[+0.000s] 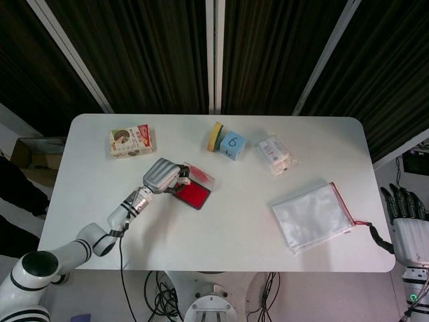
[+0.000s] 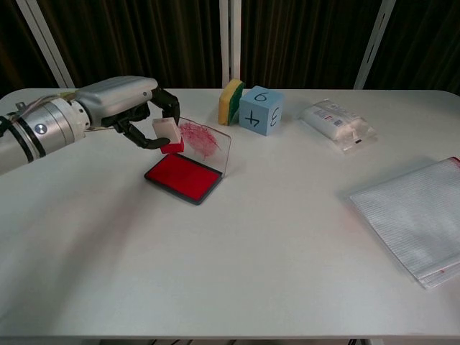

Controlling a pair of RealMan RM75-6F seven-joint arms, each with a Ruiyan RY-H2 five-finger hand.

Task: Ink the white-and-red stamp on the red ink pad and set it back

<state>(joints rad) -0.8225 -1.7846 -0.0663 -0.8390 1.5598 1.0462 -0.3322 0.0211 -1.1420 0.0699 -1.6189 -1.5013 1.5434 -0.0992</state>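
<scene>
My left hand (image 2: 122, 108) (image 1: 163, 176) holds the white-and-red stamp (image 2: 167, 135) in the air, its red face turned down, just above the far left edge of the red ink pad (image 2: 184, 177) (image 1: 193, 194). The pad lies open on the table with its clear, red-smeared lid (image 2: 208, 142) standing up behind it. In the head view the stamp (image 1: 181, 181) shows only partly under the fingers. My right hand (image 1: 409, 228) hangs off the table's right edge, fingers apart and holding nothing.
A snack box (image 1: 131, 141) lies at the far left. A yellow-green sponge (image 2: 230, 101) and a blue number cube (image 2: 259, 109) stand behind the pad. A wrapped white packet (image 2: 336, 123) and a clear zip pouch (image 2: 419, 214) lie to the right.
</scene>
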